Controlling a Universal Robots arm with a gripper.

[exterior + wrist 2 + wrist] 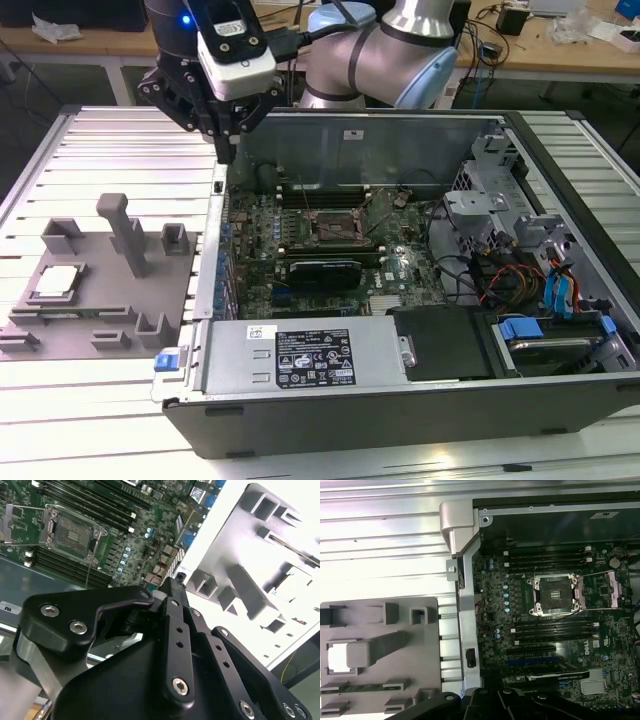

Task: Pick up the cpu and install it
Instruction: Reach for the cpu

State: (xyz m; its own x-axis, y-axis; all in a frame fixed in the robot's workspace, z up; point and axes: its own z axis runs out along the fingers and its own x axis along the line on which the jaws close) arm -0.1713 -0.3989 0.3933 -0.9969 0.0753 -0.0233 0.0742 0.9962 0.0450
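Tool (pixel 232 152) hangs empty, fingers together, over the grey metal case wall (pixel 210 270); silvery-white square cpu (pixel 58 282) sits well apart, nested in grey plastic fixture (pixel 110 312).

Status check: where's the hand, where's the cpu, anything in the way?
Hand shut, empty, over the case edge. Cpu in the grey fixture, untouched. Socket open; tall post stands beside the cpu.

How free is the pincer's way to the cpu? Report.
Probably yes: the cpu lies uncovered in the grey fixture, with the pincer hanging above the case edge nearby. The tall post beside the cpu may crowd it.
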